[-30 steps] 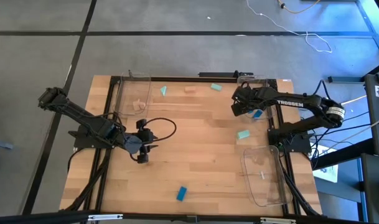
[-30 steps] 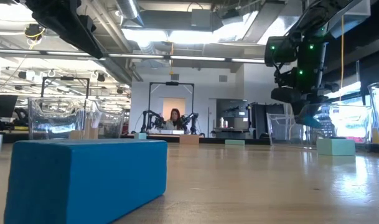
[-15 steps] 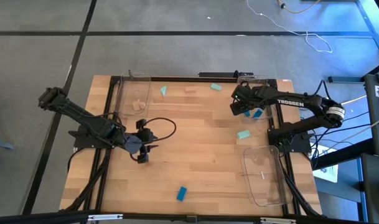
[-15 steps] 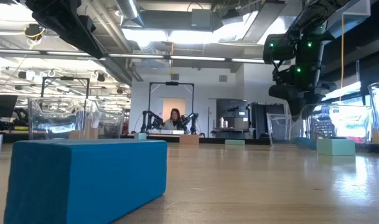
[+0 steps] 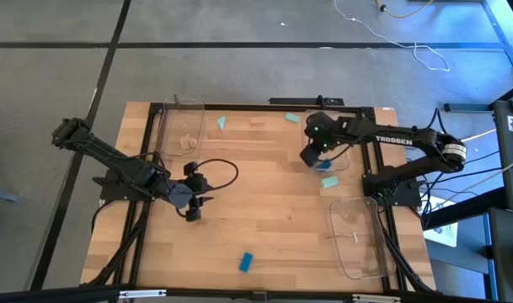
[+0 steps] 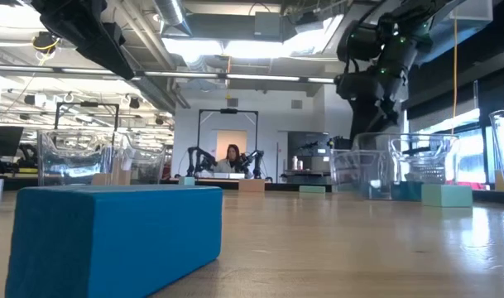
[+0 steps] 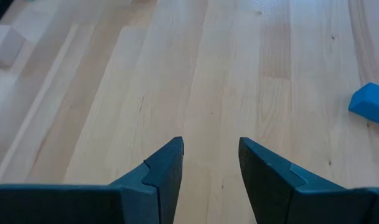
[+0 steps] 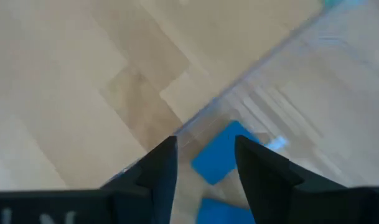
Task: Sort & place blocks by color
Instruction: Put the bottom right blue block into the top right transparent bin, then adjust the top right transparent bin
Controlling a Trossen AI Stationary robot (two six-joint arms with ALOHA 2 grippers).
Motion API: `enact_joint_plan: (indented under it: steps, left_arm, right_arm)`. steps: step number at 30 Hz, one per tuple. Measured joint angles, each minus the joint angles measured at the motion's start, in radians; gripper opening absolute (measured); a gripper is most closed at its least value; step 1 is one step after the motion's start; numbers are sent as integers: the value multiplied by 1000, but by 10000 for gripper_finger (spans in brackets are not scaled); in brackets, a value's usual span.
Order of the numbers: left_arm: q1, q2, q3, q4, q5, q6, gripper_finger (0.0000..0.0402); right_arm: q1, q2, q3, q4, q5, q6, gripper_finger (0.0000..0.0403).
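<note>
My right gripper [image 5: 311,157] hangs above the table [image 5: 264,219] near its right edge, toward the far right corner, just beside a clear tray [image 5: 339,135]. Fingers [image 8: 159,168] parted w/ a gap, nothing between them. Seen past them: a blue block [image 8: 221,154] lying below, inside the tray's clear wall, not gripped.

My left gripper [image 5: 191,213] waits over the table's left half, nearer the left edge, fingers [image 7: 166,171] apart, empty, bare wood under it.

Blocks: mint block [image 5: 328,181] on the table just by the right gripper, toward the front. Blue block [image 5: 246,262] near the front edge, about mid-table. Along the far edge: mint wedge [image 5: 221,123], tan block [image 5: 258,121], mint block [image 5: 292,118]. Tan blocks [image 5: 188,143] sit in the clear tray [image 5: 179,126] at the far left corner.
</note>
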Motion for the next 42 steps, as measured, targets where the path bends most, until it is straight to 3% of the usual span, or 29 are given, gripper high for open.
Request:
enact_joint_plan:
  steps: [3,18,26,33,42]
  left_arm:
    - [0,0,0,0,1,-14,149]
    - [0,0,0,0,2,-20,149]
    - [0,0,0,0,2,-20,149]
    - [0,0,0,1,-1,-22,149]
    - [0,0,0,1,-2,-22,149]
  right_arm:
    - [25,0,0,3,62,27,160]
    - [133,11,28,228,107,-103,161]
    - [133,116,-18,285,116,-50,161]
    - [133,215,-13,302,247,-14,161]
    - [133,216,-16,268,372,24,161]
